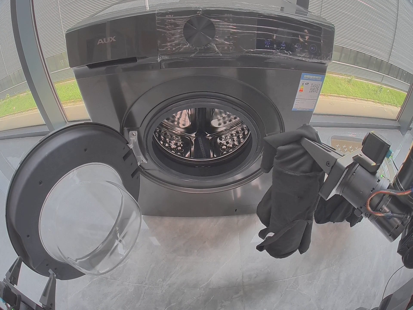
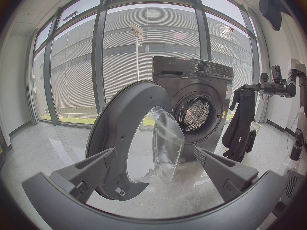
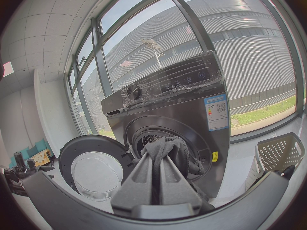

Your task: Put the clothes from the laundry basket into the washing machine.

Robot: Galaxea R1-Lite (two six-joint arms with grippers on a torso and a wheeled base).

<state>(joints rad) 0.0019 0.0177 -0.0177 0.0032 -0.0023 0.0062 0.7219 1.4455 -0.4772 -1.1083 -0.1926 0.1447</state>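
Dark grey garment [image 1: 290, 194]: limp, creased, hanging in long folds just right of the washing machine [image 1: 129, 87] opening. The door [image 1: 51, 173] is swung wide. Right gripper [image 1: 306, 144] is clenched on the garment's top edge. Left gripper [image 2: 155, 150] is spread wide, holding nothing, low near the door. Laundry basket [image 3: 278, 150] sits right of the machine.

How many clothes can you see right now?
2: a dark garment hanging from the right gripper, beside the open washing machine, and another by the laundry basket. Others may be hidden in the laundry basket.

The garment [image 1: 292, 190] is dark grey, the washing machine [image 1: 112, 91] gunmetal grey, the laundry basket [image 3: 278, 150] white and perforated.
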